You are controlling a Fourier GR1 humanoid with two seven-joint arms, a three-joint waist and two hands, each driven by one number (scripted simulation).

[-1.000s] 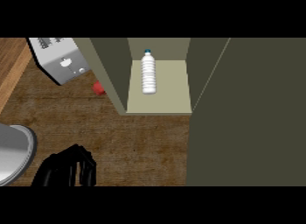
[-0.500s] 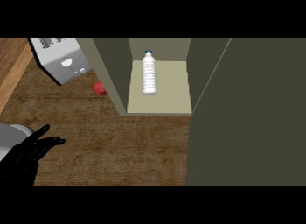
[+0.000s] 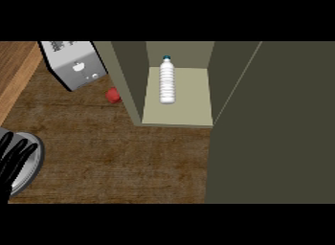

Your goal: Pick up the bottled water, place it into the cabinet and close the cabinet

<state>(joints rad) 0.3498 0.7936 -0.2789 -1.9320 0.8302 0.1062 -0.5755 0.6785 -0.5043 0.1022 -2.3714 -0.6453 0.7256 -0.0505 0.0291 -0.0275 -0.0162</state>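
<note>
- The cabinet door (image 3: pixel 283 124), the broad olive panel filling the right of the head view, stood swung open. Its position matched that of a second earlier, so the closing step remained undone.
- The cabinet (image 3: pixel 177 112) stood open at the top centre, its pale shelf exposed. No maker's mark or writing was found on it.
- The wooden counter (image 3: pixel 128 158) showed no change between the cabinet and the lower left.
- The grey appliance (image 3: pixel 71 64) sat at the upper left, beside the cabinet's left wall. It bore a few pale marks and a vent pattern, none of them legible.
- A grey rounded object (image 3: pixel 35 160) lay at the lower left edge. What it was could not be determined.
- The left hand (image 3: pixel 8 162) was the one thing that had moved. A second earlier it lay further in over the counter. It had since drawn back to the left edge, fingers straight and spread, pointing up, holding nothing. It was well apart from the door, so it was judged out of position to close it. The right hand was not in view.
- The bottled water (image 3: pixel 168 86) stood upright on the cabinet shelf, teal cap at the top, unmoved. Placement was judged complete. No label text could be read.
- A small red object (image 3: pixel 114 94) sat on the counter between appliance and cabinet, unchanged.
</note>
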